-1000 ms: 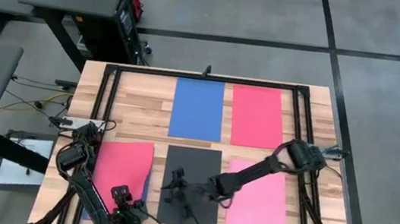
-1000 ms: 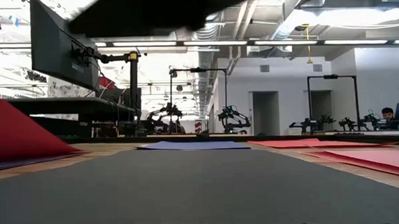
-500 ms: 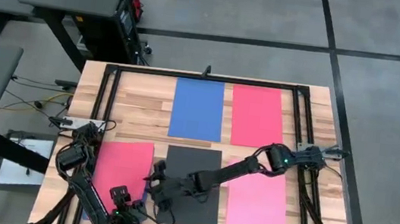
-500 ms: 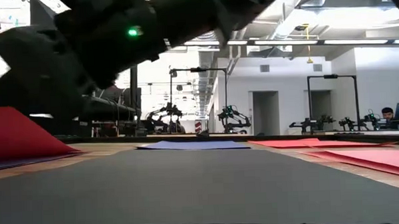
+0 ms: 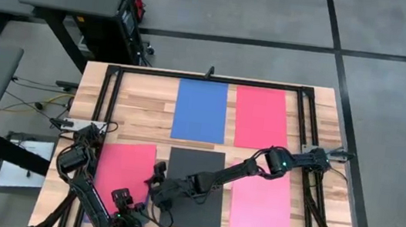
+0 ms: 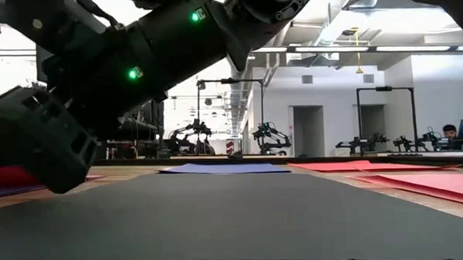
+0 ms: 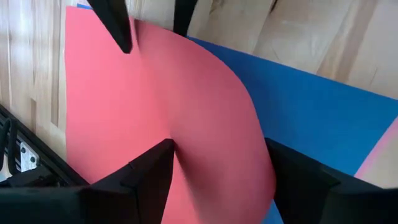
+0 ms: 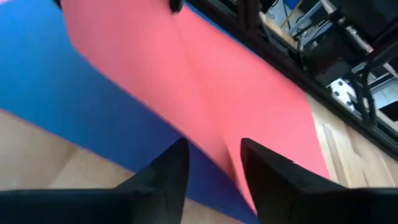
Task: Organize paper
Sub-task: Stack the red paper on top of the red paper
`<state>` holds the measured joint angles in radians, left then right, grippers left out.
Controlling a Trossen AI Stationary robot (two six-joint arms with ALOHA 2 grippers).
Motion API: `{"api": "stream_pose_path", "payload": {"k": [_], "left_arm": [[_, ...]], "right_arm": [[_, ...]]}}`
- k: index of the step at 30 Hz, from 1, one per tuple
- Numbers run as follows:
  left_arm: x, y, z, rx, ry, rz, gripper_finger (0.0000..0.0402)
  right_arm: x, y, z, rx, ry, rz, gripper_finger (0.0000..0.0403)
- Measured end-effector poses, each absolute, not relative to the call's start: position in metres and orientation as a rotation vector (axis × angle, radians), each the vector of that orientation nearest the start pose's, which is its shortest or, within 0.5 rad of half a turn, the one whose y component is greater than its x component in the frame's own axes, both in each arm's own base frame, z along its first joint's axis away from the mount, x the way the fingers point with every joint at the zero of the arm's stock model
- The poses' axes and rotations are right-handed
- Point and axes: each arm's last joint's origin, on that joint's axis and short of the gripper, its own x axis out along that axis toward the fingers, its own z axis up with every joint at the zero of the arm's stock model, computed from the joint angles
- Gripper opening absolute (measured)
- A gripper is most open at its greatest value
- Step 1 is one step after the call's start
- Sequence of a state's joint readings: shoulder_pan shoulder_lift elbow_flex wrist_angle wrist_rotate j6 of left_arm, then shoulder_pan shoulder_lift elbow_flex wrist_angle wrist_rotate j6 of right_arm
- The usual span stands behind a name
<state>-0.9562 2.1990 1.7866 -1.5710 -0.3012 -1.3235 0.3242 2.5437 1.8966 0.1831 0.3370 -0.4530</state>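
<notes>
1. The paper lies as flat sheets on the wooden table, seen from above in two rows. The far row holds a blue sheet at about 12 o'clock of the table's middle and a red sheet at about 1 o'clock.
2. The near row holds a black sheet at 6 o'clock, a pink sheet at 4 o'clock and a curled red sheet at 8 o'clock.
3. The curled red sheet bows upward and lies over a second blue sheet, which shows beyond its edge.
4. The right gripper reaches across the black sheet to the 3 o'clock edge of the curled red sheet. Its fingers stand apart, with the red edge between them; I cannot tell whether they press on it.
5. The left gripper sits at the table's near edge, at 6 o'clock of the curled red sheet. Its fingers are spread on either side of the sheet's near end; contact is unclear.
6. A black frame borders the table.
</notes>
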Motion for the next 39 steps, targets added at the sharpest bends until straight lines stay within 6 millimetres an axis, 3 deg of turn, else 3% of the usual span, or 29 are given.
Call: {"api": "stream_pose_path", "payload": {"k": [10,15,20,28,35,39], "left_arm": [[0.230,-0.311,0.188,0.154,1.424,0.607,0.0219],[0.235,-0.316,0.202,0.136,1.378,0.554,0.0219],[0.243,-0.323,0.230,0.119,1.253,0.482,0.0219],[0.233,-0.303,0.302,0.012,1.048,0.402,0.0219],[0.197,-0.248,0.397,0.040,0.670,0.335,0.0219],[0.168,-0.214,0.439,0.105,0.464,0.335,0.0219]], "right_arm": [[0.531,0.164,0.111,-0.584,0.426,0.074,0.0010],[0.531,0.164,0.112,-0.583,0.421,0.071,0.0001],[0.535,0.165,0.122,-0.585,0.406,0.039,0.0000],[0.545,0.169,0.159,-0.659,0.379,0.001,0.0000],[0.548,0.169,0.199,-0.743,0.454,-0.015,0.0000],[0.545,0.164,0.218,-0.783,0.529,-0.083,0.0000]]}}
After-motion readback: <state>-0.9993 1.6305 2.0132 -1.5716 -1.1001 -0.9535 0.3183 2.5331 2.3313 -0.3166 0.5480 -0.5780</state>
